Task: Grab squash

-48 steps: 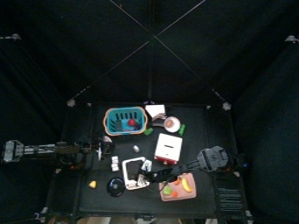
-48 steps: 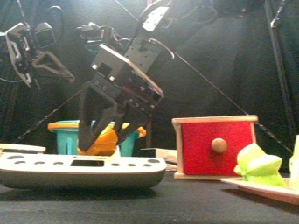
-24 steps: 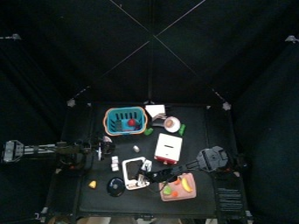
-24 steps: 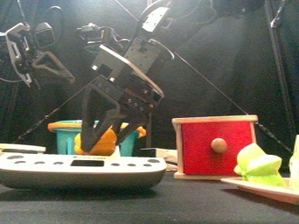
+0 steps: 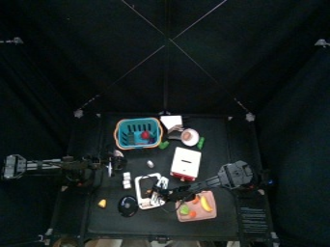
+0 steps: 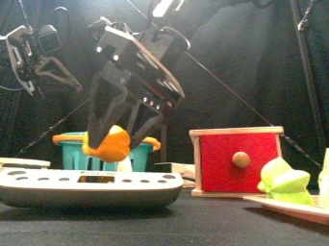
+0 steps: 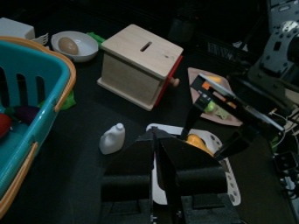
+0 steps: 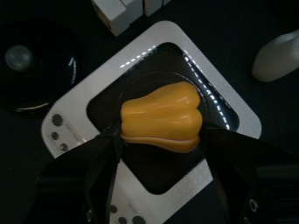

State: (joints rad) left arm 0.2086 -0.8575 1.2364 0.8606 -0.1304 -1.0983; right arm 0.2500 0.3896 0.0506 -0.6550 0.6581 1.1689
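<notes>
top: overhead, far | front: table-level, near | wrists: close, downward

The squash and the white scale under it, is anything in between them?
Nothing. In the front view the squash, pinched in the right gripper's fingers, hangs above the scale with only open air between. The right wrist view agrees.

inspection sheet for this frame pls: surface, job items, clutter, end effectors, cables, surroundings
Surface: small black table, crowded.
Job's things: squash, orange-yellow, clamped between the right jaws, above a white scale.
Clutter: teal basket; wooden box with red front; bowl; small white bottle; pink plate with green and yellow pieces; lone yellow-orange piece.
Grippers: right end effector shut on squash; left end effector raised at the left, jaws apart, empty.
Cables: loops on the robot's arms.
Surroundings: black curtains.
</notes>
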